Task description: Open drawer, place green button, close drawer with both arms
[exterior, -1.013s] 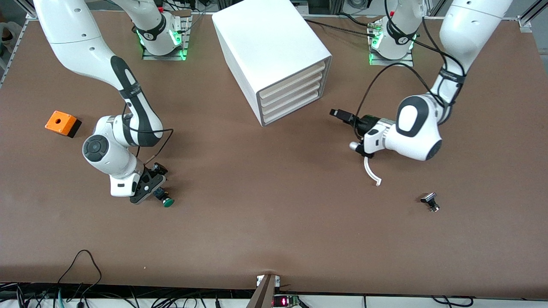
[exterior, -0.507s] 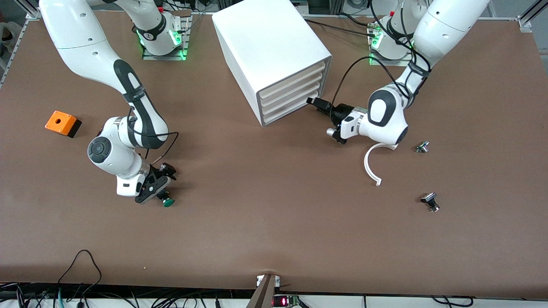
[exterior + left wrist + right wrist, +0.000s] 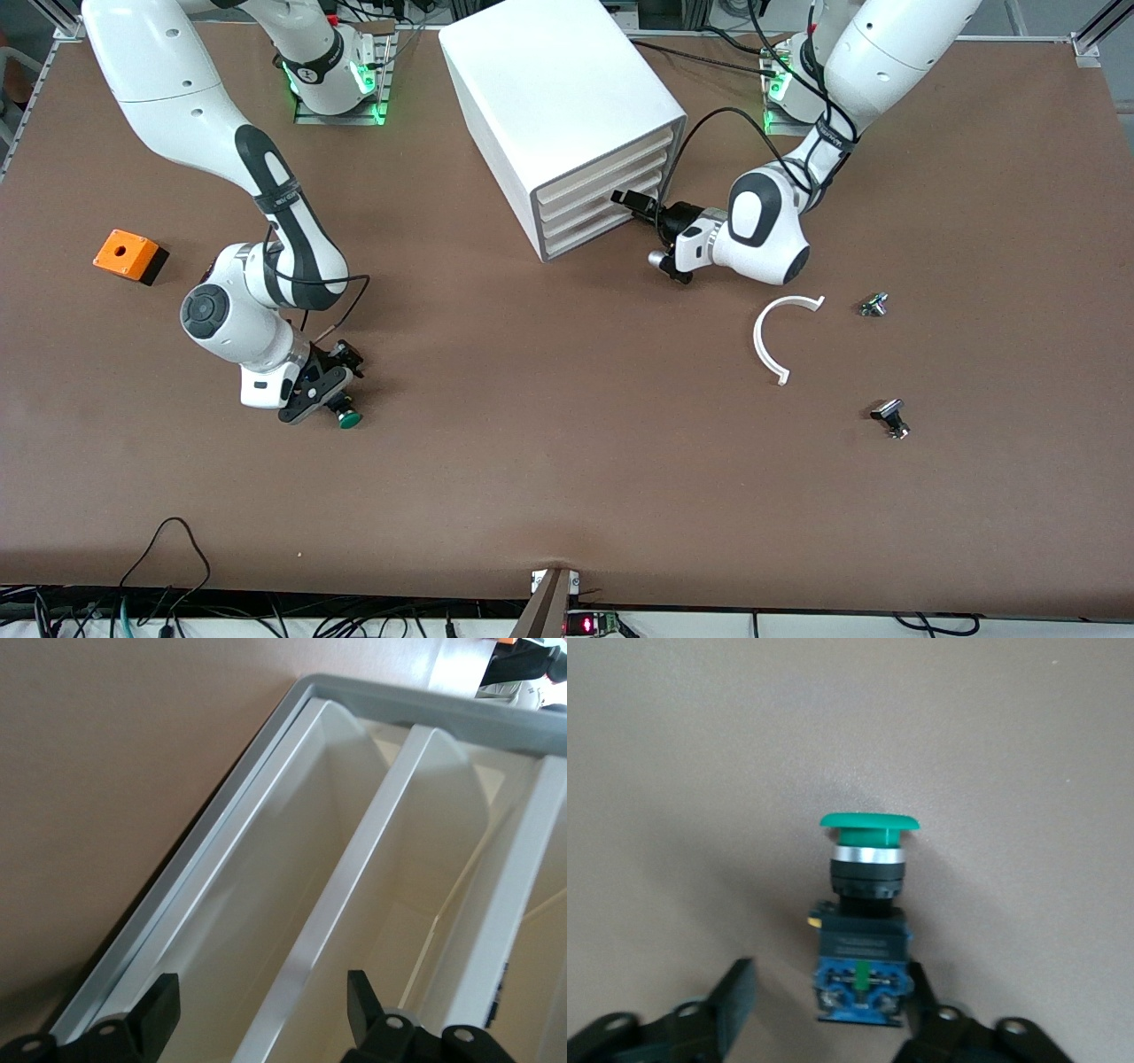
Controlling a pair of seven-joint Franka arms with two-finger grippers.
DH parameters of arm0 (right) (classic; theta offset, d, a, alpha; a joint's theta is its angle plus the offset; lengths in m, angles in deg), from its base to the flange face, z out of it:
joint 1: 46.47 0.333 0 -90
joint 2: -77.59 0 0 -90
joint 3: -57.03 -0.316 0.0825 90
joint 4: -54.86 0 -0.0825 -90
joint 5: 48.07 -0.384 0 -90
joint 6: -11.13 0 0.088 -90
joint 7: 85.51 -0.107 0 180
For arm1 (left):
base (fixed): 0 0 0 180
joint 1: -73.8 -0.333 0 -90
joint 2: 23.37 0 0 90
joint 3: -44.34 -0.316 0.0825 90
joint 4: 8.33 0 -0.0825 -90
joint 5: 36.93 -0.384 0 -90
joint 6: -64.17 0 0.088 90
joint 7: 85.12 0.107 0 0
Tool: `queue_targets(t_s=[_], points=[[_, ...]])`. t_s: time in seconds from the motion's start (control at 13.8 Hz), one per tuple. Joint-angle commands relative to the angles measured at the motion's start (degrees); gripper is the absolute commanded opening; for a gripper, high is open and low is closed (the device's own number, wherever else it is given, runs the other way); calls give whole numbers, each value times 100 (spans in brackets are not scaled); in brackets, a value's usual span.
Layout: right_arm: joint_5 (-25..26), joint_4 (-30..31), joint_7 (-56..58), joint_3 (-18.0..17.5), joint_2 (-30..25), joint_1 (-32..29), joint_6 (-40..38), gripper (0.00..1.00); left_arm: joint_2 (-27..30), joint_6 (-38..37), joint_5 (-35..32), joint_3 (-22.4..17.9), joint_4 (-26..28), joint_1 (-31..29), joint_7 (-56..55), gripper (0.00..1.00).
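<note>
One green-capped, blue-based button [image 3: 863, 921]

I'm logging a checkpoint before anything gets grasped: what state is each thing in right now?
drawers: all four shut in the cabinet.
button: lying on its side on the table, not gripped.
left tool: open, at the drawer fronts, straddling one front edge.
right tool: open, low over the table, one finger on each side of the button's body, with a gap on one side.

Button [image 3: 347, 418] nearer camera than cabinet [image 3: 567, 124]
</note>
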Motion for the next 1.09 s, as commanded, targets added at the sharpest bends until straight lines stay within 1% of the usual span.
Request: queue_targets(t_s=[0.0,0.14,0.22,0.29,0.36,0.43,0.51,0.58,0.8,1.01], points=[[-81,-74,129,-32,46,17,26,39,-22,92,197,21,43,52,141,72],[-54,-92,129,-32,46,35,26,28,-13,40,206,21,51,43,124,69],[-54,-100,120,-32,46,44,26,25,-13,40,206,21,60,34,141,67],[-54,-101,129,-32,46,44,26,25,-13,40,206,21,86,34,141,61],[-63,-109,137,-32,28,35,26,25,-13,31,197,30,87,34,159,49],[-63,-179,138,-32,-7,35,17,25,-4,40,197,21,121,34,168,34],[-54,-223,146,-41,-33,44,-79,25,-4,31,197,21,122,34,159,14],[-63,-337,146,-41,-112,35,-288,25,5,31,189,21,131,34,150,0],[-89,-942,173,-50,-156,35,-1123,25,13,48,127,4,122,-18,97,0],[-72,-1514,164,-41,-200,35,-1922,24,83,92,118,-145,70,-229,89,0]])
